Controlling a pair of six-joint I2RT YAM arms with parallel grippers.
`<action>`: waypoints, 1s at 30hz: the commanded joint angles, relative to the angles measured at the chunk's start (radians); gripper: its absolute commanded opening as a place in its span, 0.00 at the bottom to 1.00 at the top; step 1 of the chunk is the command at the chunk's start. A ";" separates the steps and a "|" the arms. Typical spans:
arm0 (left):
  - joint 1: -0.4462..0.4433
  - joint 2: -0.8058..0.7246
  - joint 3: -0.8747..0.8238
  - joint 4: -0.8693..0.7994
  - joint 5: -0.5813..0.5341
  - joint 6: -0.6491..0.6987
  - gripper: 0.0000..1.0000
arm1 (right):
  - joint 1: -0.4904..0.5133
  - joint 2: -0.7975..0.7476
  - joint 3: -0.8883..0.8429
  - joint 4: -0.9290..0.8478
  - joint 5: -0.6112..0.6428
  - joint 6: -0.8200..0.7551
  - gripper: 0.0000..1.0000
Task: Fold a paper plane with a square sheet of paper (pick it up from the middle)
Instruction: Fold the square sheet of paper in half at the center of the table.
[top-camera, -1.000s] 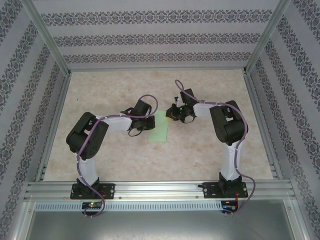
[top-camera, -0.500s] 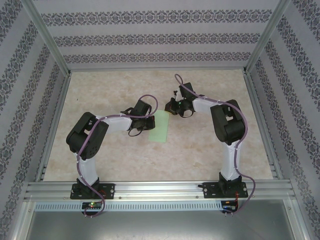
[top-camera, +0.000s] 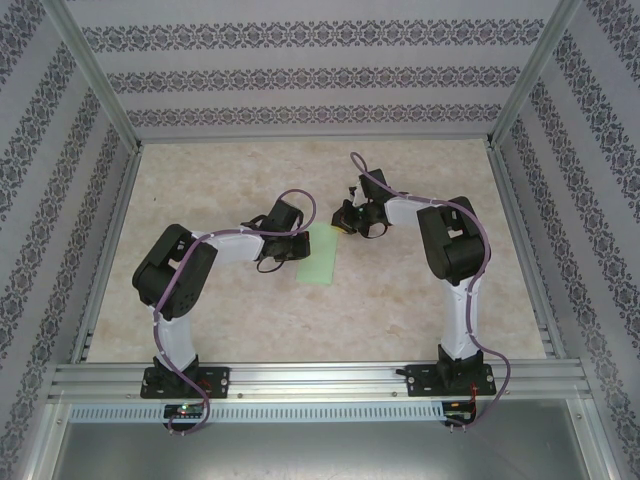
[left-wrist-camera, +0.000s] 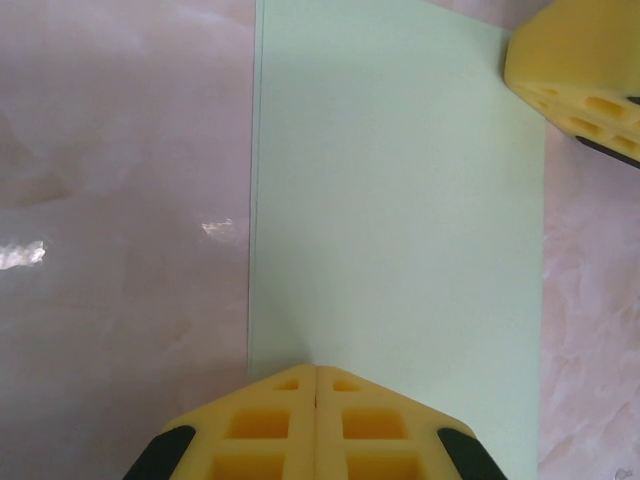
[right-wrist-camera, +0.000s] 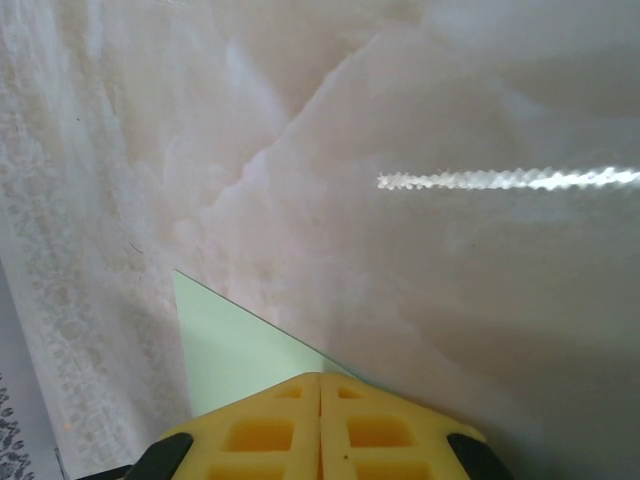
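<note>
— Where is the paper found?

— The paper (top-camera: 320, 258) is seen lying flat near the middle of the bench (top-camera: 400, 310); it appears as a pale green strip, longer than wide; its long sides run roughly from 12 to 6 o'clock in the top view.

— How is the left pincer set?

— The left pincer (left-wrist-camera: 316, 385) is placed at the paper's 9 o'clock side in the top view; from its wrist, the yellow fingers are seen clenched, pressed together with no gap; their tips are laid over the paper's near edge; whether the sheet is nipped between them cannot be told.

— And the right one?

— The right pincer (right-wrist-camera: 320, 390) is placed at the paper's 1 o'clock corner in the top view; its fingers are likewise clenched, with only a seam between them; from its wrist, a green corner is seen at 10 o'clock of the tips and running under them; a hold on it cannot be confirmed; from the left wrist, one of its yellow fingers is seen over the paper's far corner at 1 o'clock.
</note>
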 joint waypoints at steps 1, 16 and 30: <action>-0.002 0.053 -0.016 -0.100 -0.008 0.026 0.00 | -0.014 -0.039 0.039 -0.036 0.004 0.004 0.07; -0.006 0.053 -0.003 -0.109 -0.007 0.028 0.00 | -0.023 0.052 0.076 -0.085 0.030 -0.008 0.08; -0.012 0.019 0.019 -0.106 0.017 0.007 0.00 | -0.034 -0.032 0.143 -0.191 0.028 -0.044 0.13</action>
